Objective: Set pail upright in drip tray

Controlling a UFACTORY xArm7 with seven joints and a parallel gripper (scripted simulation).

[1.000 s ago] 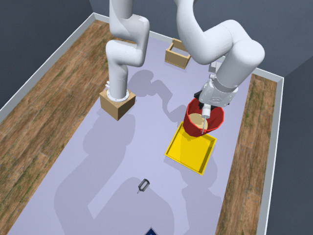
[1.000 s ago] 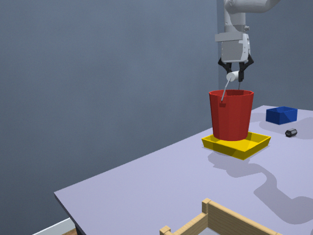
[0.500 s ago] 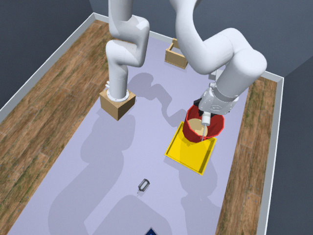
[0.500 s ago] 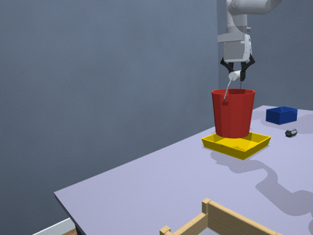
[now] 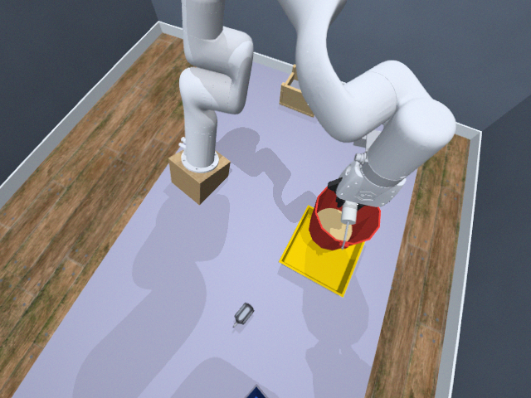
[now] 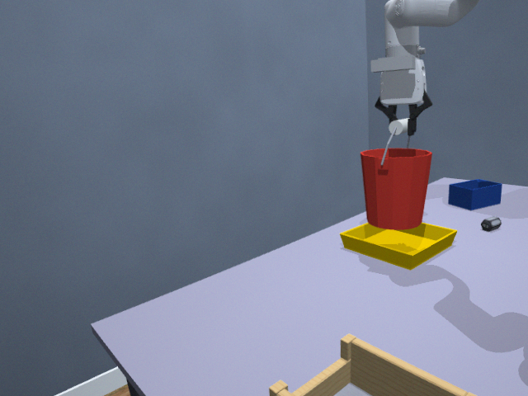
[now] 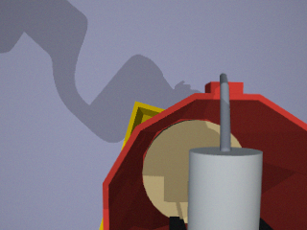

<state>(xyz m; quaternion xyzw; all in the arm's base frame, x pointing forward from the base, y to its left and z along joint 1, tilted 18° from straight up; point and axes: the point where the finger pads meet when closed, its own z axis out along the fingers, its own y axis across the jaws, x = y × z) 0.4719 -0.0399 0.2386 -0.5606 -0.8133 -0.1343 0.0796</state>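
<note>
Over the yellow drip tray [image 6: 431, 249] | red pail [image 6: 395, 191] hangs upright, base still well above tray floor | gripper [image 6: 403, 126] jaws clamped on pail's white handle grip [image 6: 396, 127]
</note>
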